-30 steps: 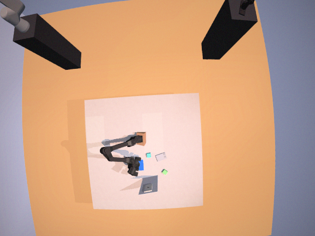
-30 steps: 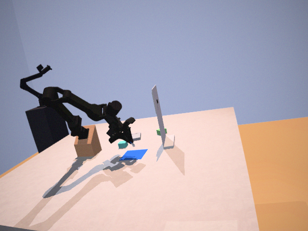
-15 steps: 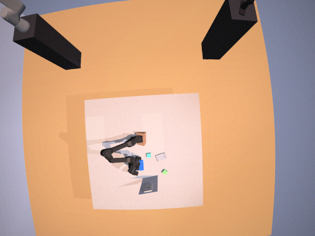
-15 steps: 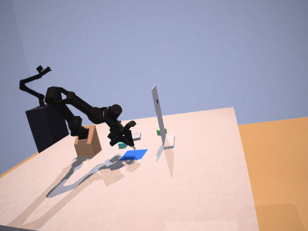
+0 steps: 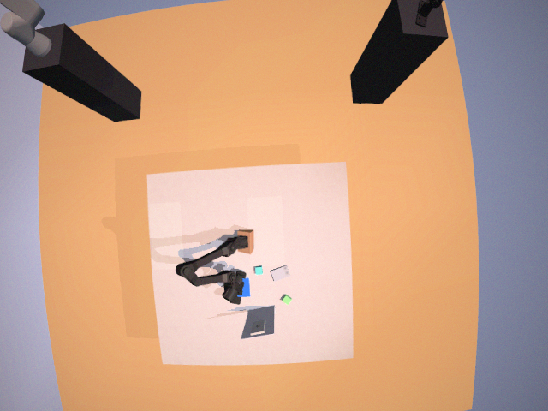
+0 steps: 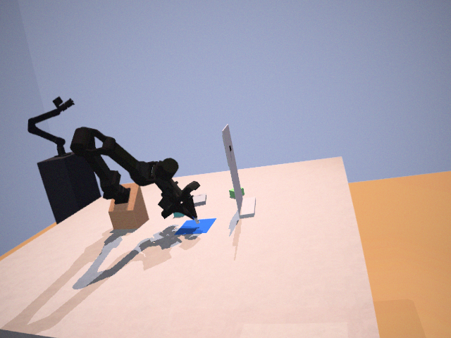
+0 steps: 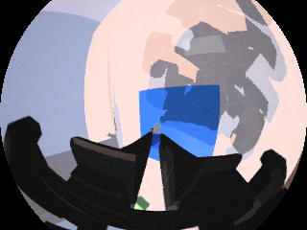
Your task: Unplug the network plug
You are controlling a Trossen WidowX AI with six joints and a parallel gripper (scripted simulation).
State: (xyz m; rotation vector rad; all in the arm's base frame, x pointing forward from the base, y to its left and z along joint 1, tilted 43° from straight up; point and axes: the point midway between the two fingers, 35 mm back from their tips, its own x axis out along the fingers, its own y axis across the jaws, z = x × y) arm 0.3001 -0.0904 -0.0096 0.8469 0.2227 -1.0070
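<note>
My gripper [image 6: 196, 218] [image 7: 155, 136] points down and is shut on the small plug [image 6: 197, 221] [image 7: 156, 127], whose light grey end sticks out past the fingertips. The plug is low over the blue marked square [image 5: 246, 288] [image 6: 208, 224] [image 7: 192, 103]; whether it touches the square cannot be told. In the top view the arm hides the fingertips and part of the square. The upright grey panel [image 5: 268, 312] [image 6: 234, 174] stands beyond the square, with the dark, empty socket opening [image 5: 258, 325] [image 6: 230, 148] in it. The plug's tab cannot be made out.
A teal cube [image 5: 258, 270] [image 6: 178, 215] and a flat grey box [image 5: 279, 272] [image 6: 199, 198] lie beside the square. A green cube [image 5: 286, 299] [image 6: 232, 193] [image 7: 142, 203] lies near the panel. The panel has a white foot [image 6: 248, 206]. The arm stands on an orange-brown block [image 5: 249, 247] [image 6: 139, 210].
</note>
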